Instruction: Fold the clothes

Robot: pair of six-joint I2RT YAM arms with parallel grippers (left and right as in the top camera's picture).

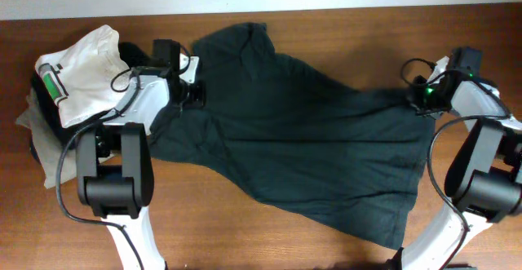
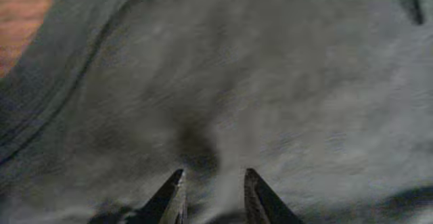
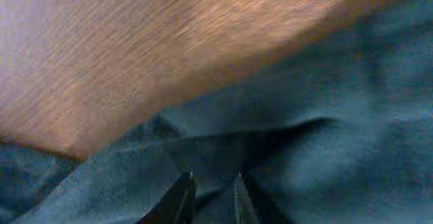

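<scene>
The dark greenish-black T-shirt [image 1: 302,148] lies spread and wrinkled across the table, plain side up, from the back left to the front right. My left gripper [image 1: 198,95] is at its left edge. In the left wrist view, the fingers [image 2: 214,180] are apart just above the cloth [image 2: 270,82]. My right gripper [image 1: 418,99] is at the shirt's right edge. In the right wrist view, its fingers [image 3: 214,180] are nearly together on a fold of the shirt [image 3: 338,116]. The cloth lies spread between the two grippers.
A white folded shirt with a green label [image 1: 86,66] lies at the back left on a beige folded garment [image 1: 33,115], close behind my left arm. Bare wooden table [image 1: 342,25] shows behind the T-shirt, and in the right wrist view [image 3: 135,48].
</scene>
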